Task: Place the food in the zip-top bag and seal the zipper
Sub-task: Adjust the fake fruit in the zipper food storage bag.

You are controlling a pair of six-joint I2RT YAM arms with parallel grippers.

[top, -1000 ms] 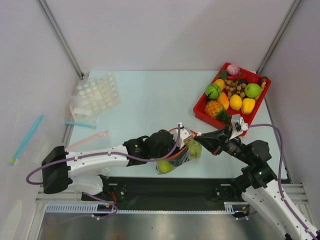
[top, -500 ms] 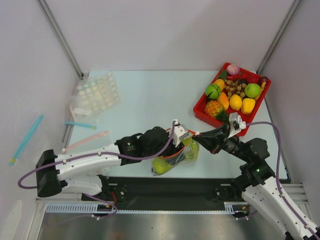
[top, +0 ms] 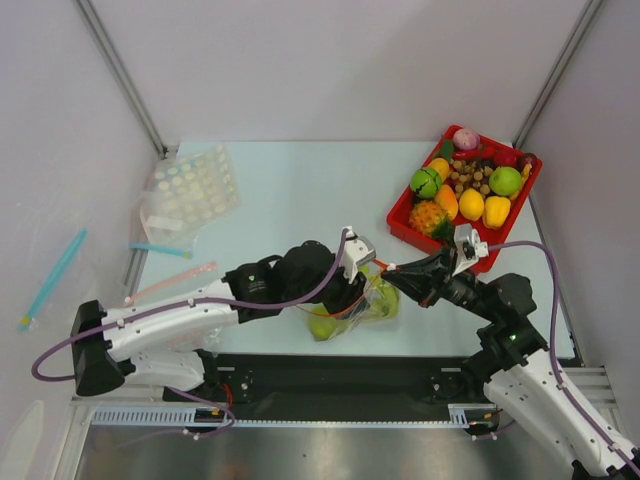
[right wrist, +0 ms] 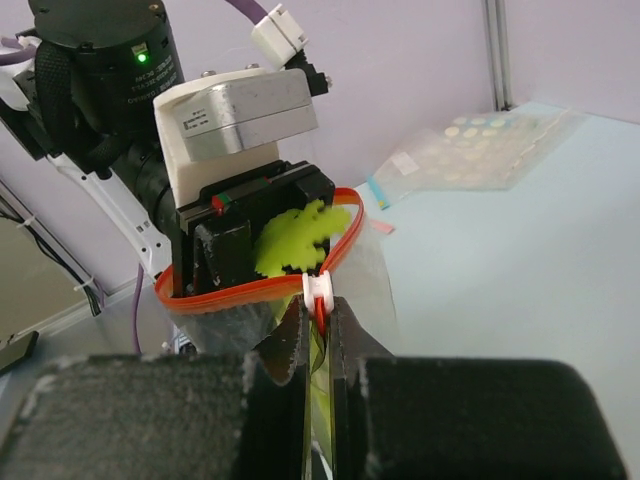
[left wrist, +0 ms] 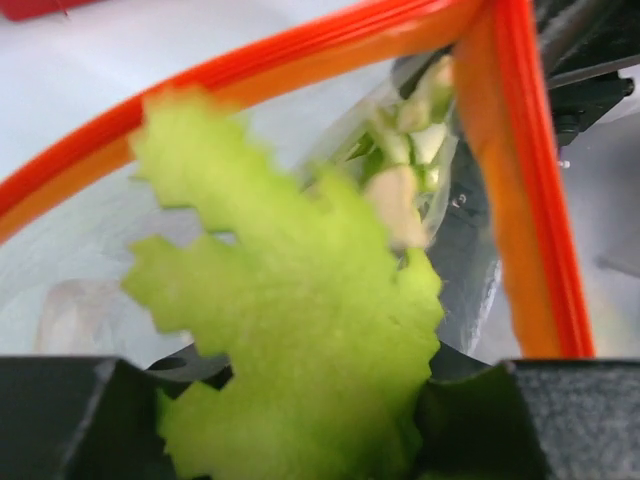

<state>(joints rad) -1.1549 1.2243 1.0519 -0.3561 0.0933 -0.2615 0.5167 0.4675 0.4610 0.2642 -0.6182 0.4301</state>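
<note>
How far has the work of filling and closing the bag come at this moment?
Done: a green piece, probably the pear, already lies inside the zip-top bag. In hand: the right pincer pinches the bag's rim open while the left pincer holds the lettuce in the mouth. Left: release the lettuce, add the eggplant, which I cannot see, and close the zipper.

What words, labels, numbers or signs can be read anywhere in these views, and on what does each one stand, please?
No text here is legible.
Grey sticker on the white block at the left arm's wrist: marks too small and blurred to read.
Zip-top bag and red tray: no print visible.
</note>
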